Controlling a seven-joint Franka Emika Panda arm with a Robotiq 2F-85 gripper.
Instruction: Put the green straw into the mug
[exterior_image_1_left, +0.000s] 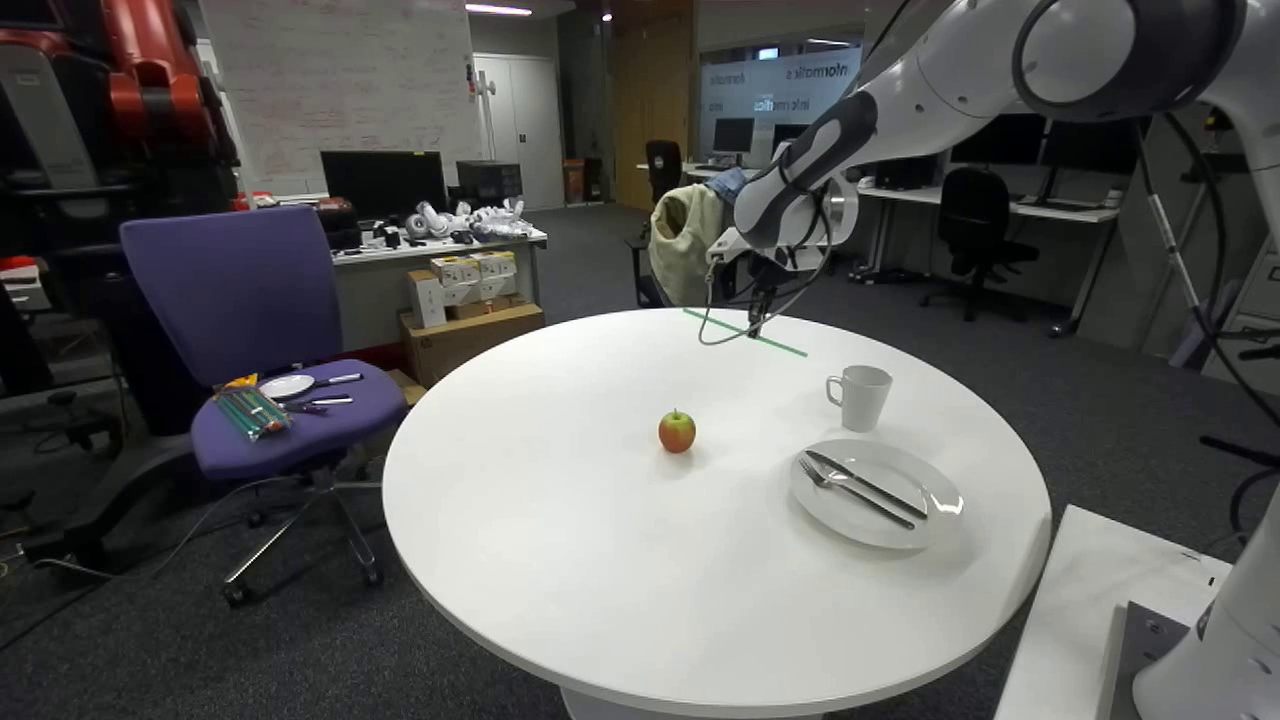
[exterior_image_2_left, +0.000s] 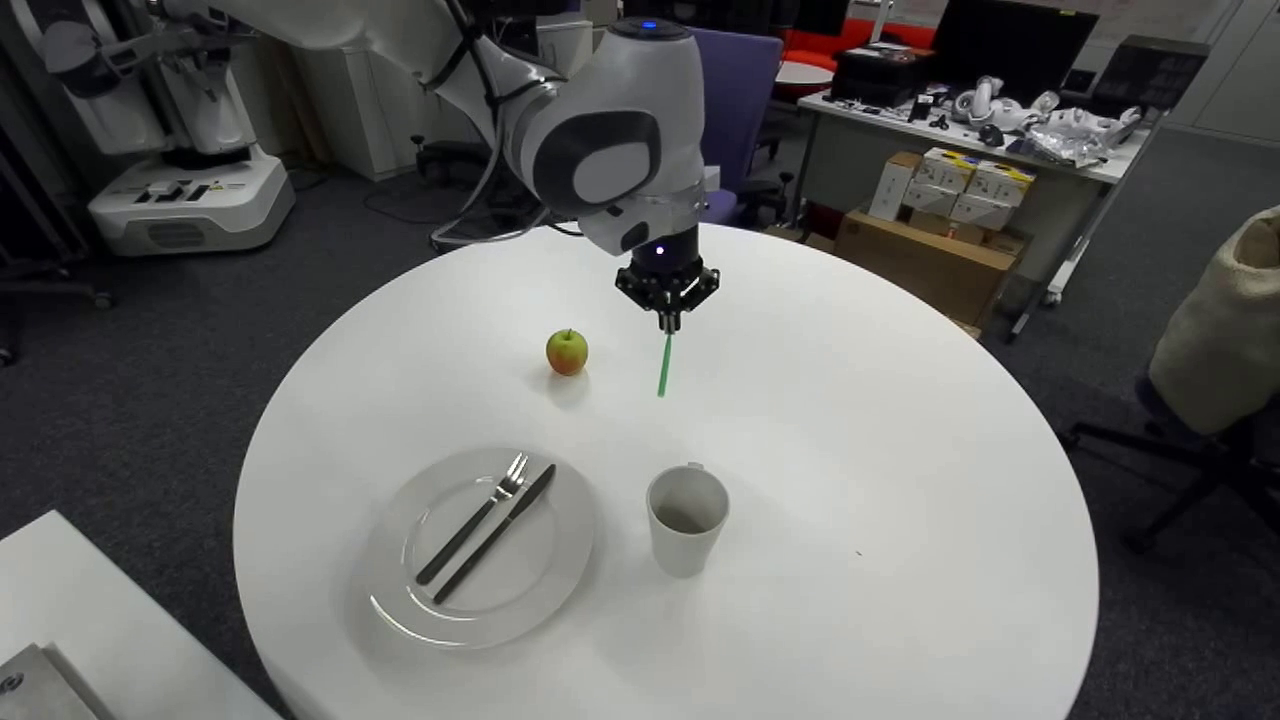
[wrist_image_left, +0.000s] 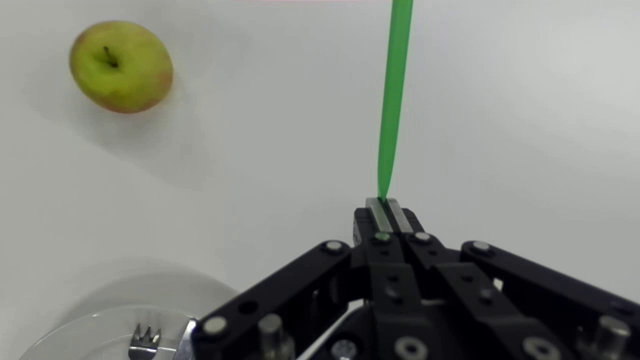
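Note:
My gripper is shut on the green straw, pinching it between the fingertips in the wrist view. In an exterior view the gripper holds the straw, which sticks out on both sides and slants slightly. In an exterior view the gripper is behind the mug, with the straw pointing towards it, apart from it. The white mug stands upright on the table, its opening visible in an exterior view. The mug does not show in the wrist view.
A white plate with a fork and a knife lies beside the mug. A red-green apple sits on the round white table; it also shows in the wrist view.

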